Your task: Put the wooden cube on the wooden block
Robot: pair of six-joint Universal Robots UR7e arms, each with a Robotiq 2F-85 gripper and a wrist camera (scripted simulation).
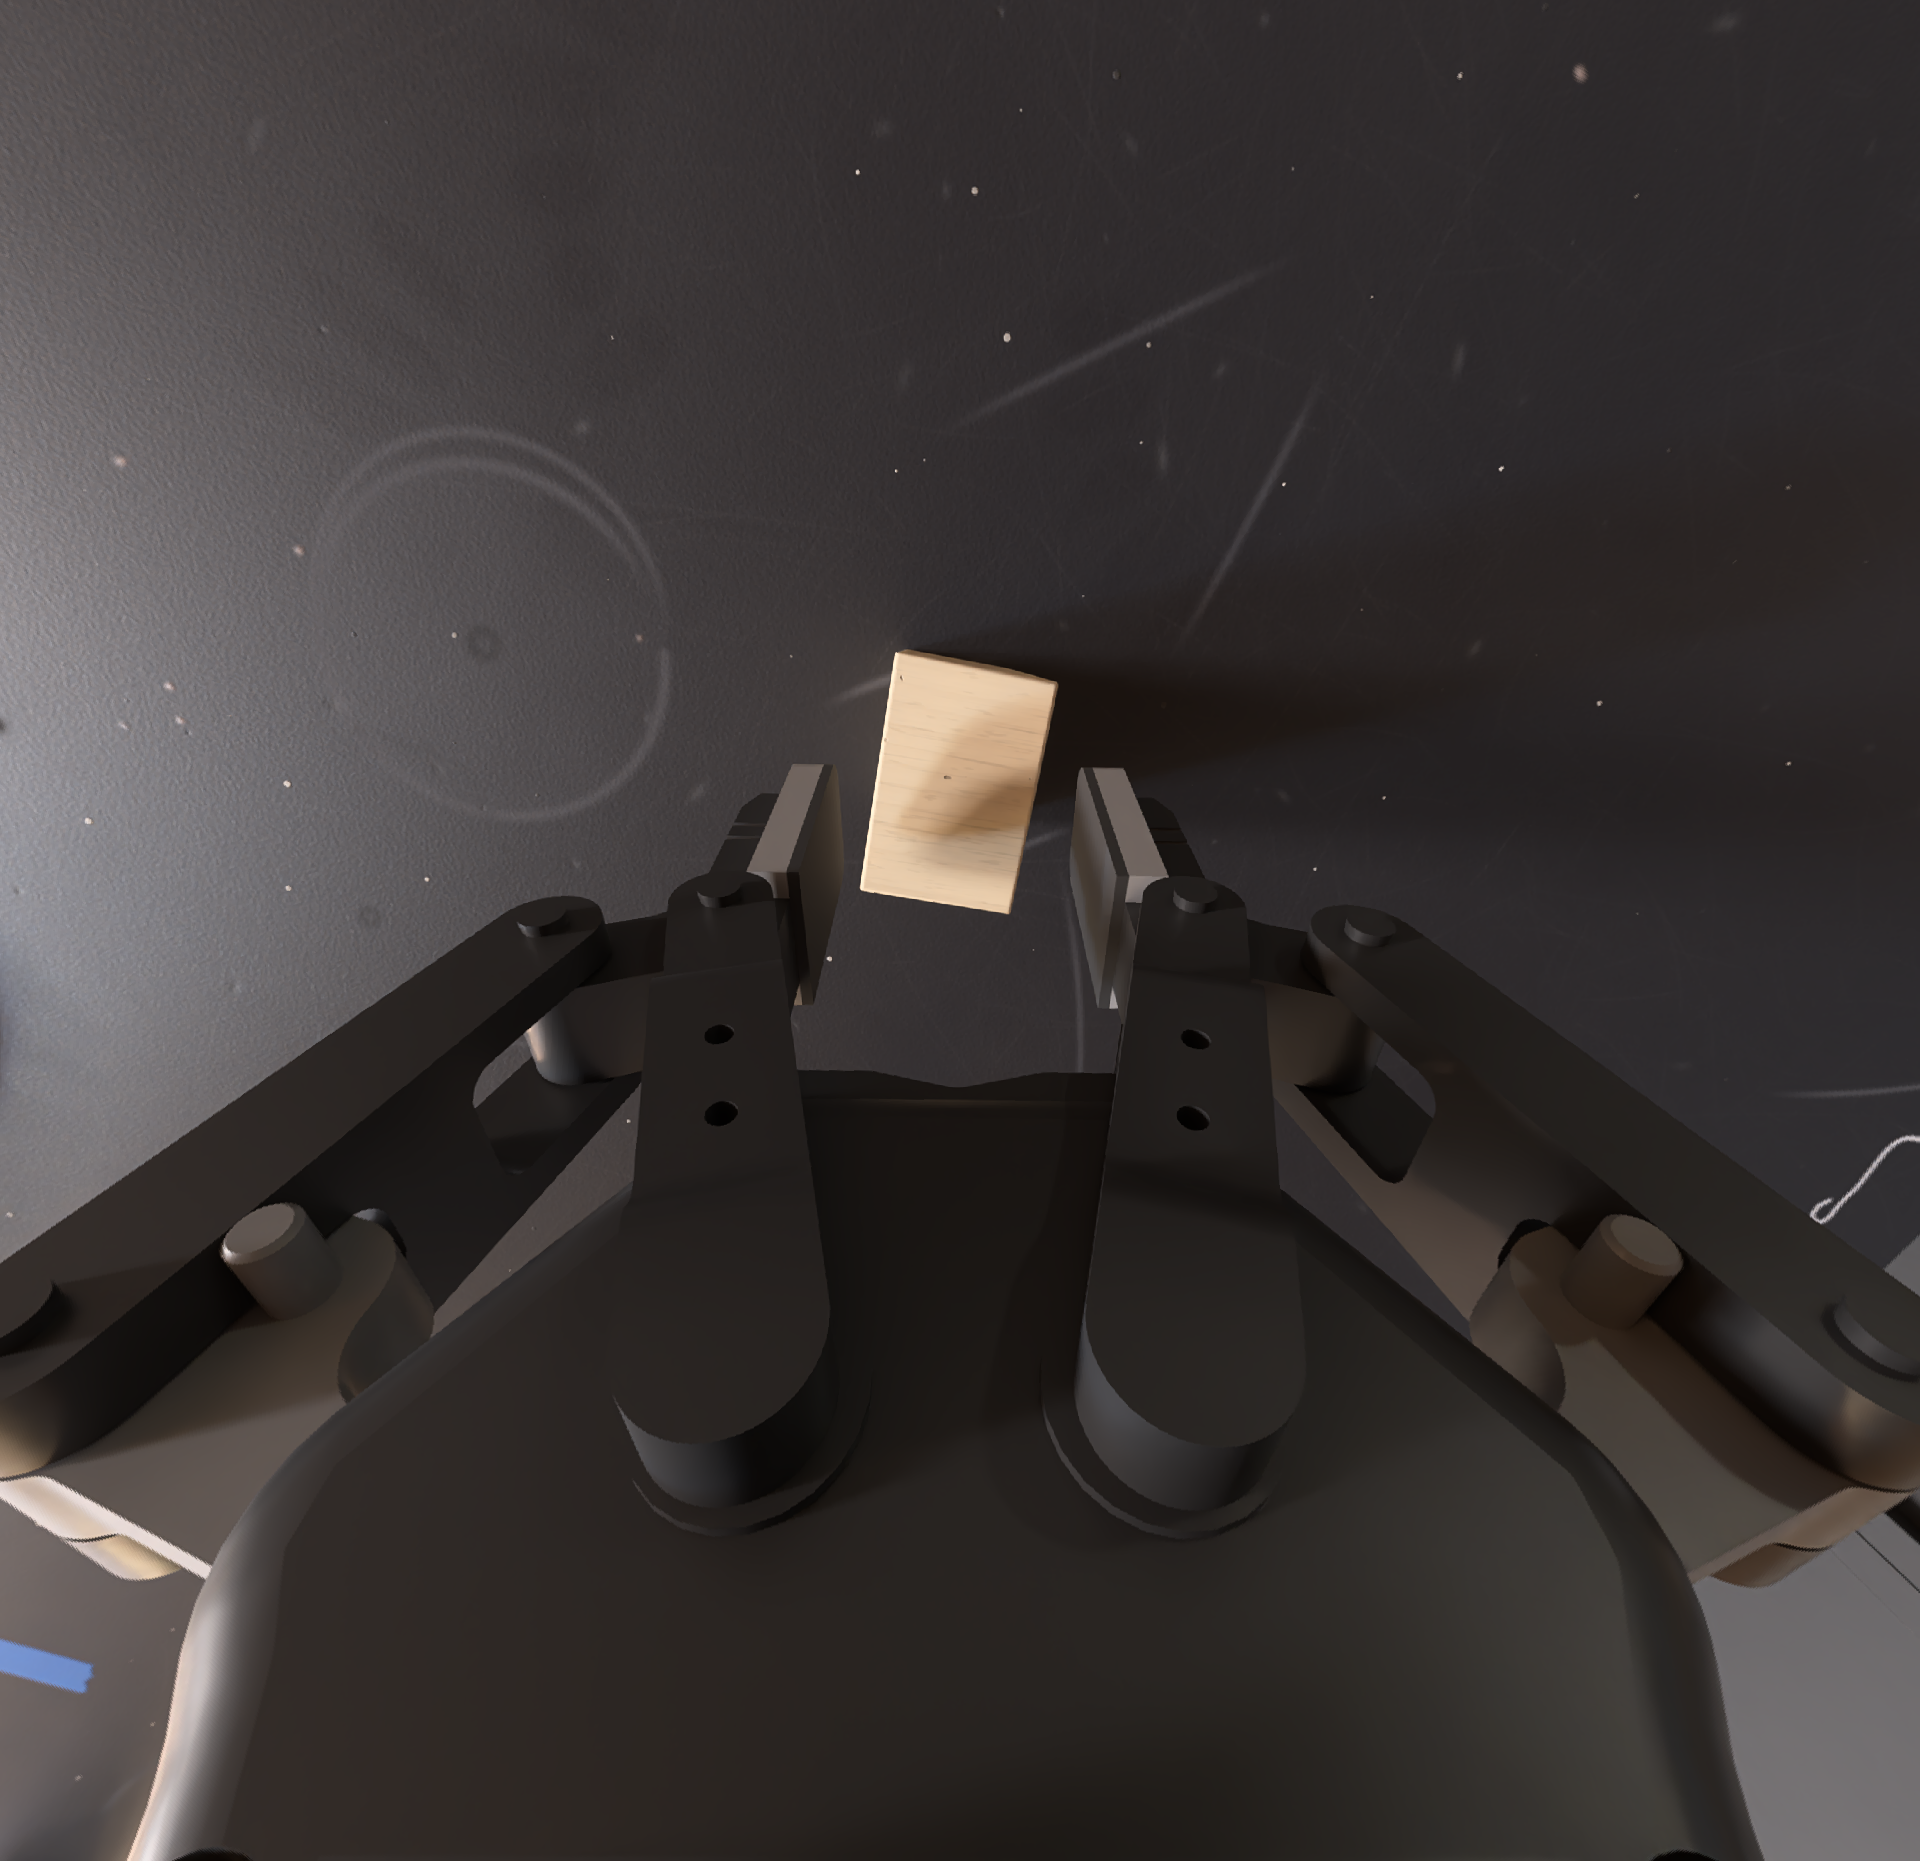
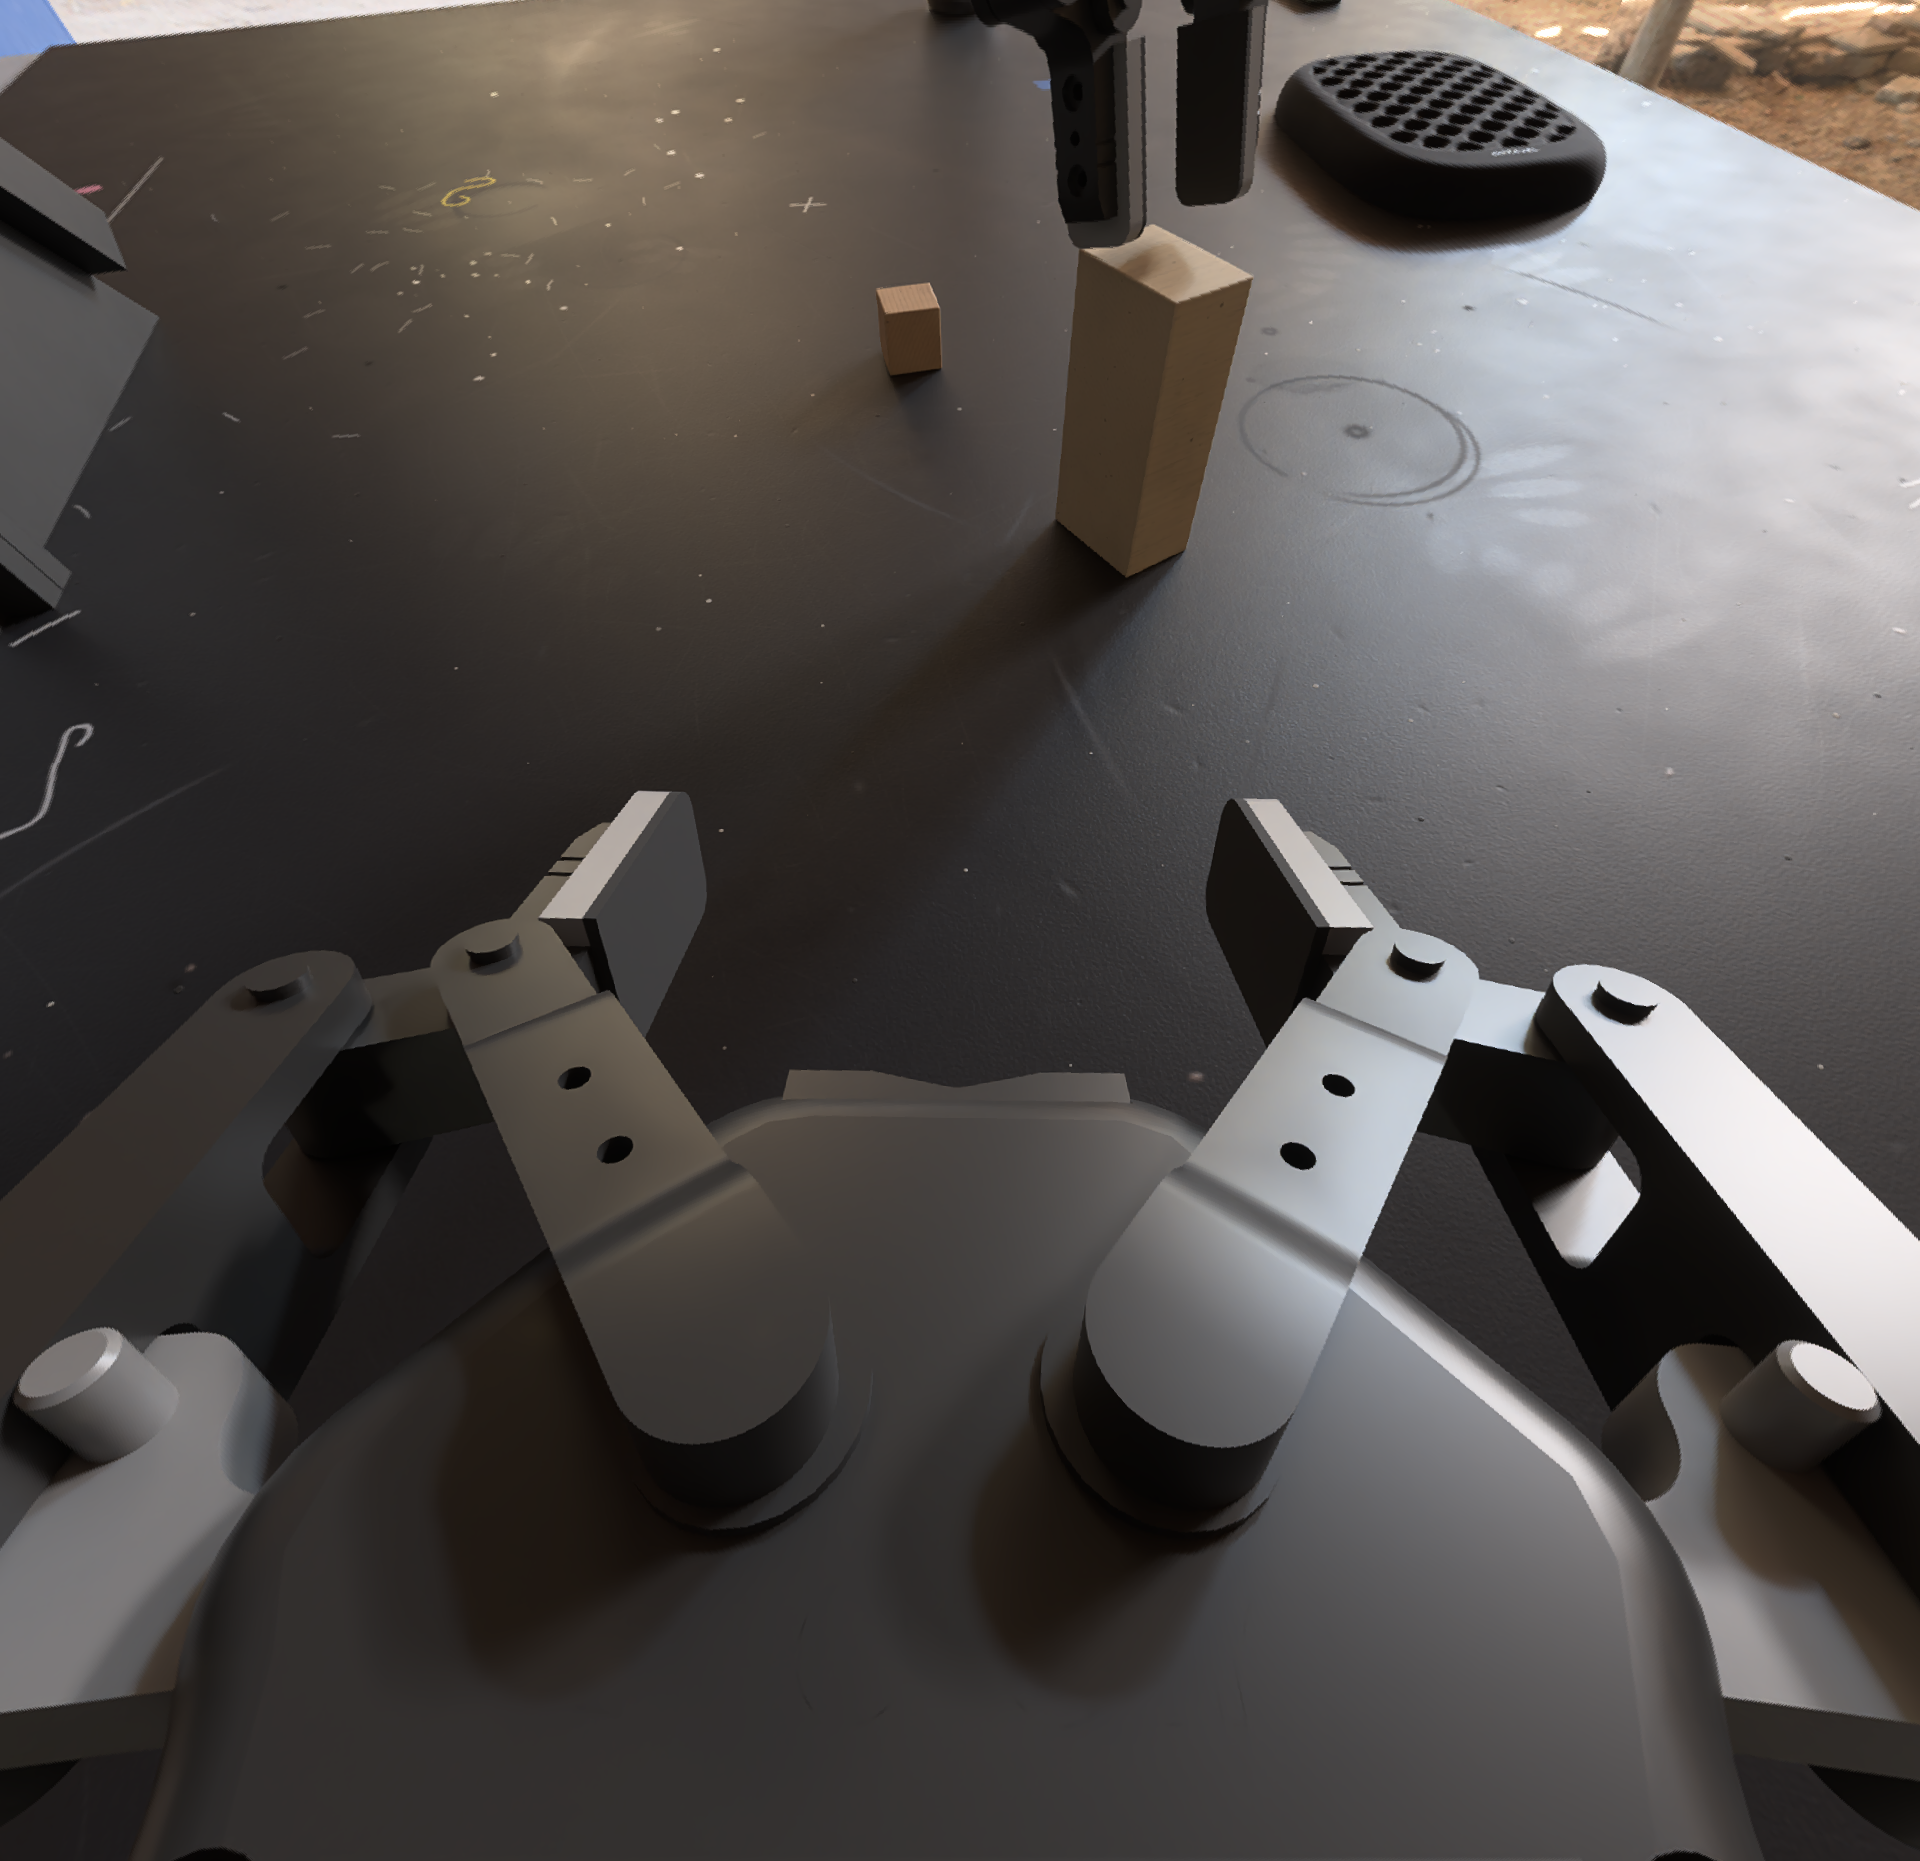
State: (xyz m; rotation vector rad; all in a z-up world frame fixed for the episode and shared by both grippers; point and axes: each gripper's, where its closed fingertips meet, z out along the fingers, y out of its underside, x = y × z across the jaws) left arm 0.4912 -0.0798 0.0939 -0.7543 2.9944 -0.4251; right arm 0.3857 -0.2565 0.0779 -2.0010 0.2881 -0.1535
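Note:
A tall wooden block (image 2: 1148,409) stands upright on the dark table (image 2: 623,616). A small wooden cube (image 2: 909,328) sits on the table a little to its left, apart from it. My left gripper (image 2: 1162,211) hangs just above the block's top, pointing down. In the left wrist view, the left gripper (image 1: 956,835) is open and empty, its fingers either side of the block's top face (image 1: 956,741) without touching it. The cube is out of that view. My right gripper (image 2: 956,866) is open and empty, low over the table, well short of the block.
A black perforated pad (image 2: 1439,133) lies at the far right near the table edge. A grey box (image 2: 52,357) stands at the left edge. Bare scratched tabletop lies between my right gripper and the block.

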